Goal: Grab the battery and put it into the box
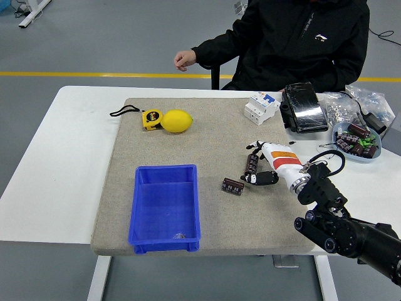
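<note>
One robot hand [262, 168], the right, rests on the grey mat [207, 135] of the desk [62, 157] with its fingers closed around a dark battery [252, 163]. Just left of its fingertips lies a second battery [232, 186]. Farther left sits the blue box [165, 207], well apart.

I see a blue box [165, 208], yellow lemon [177, 121], yellow-black tape measure [151, 119], grey mat [207, 141], white table [62, 150]; the battery [232, 186] looks dark, maybe purplish; black jacket [294, 37].
</note>
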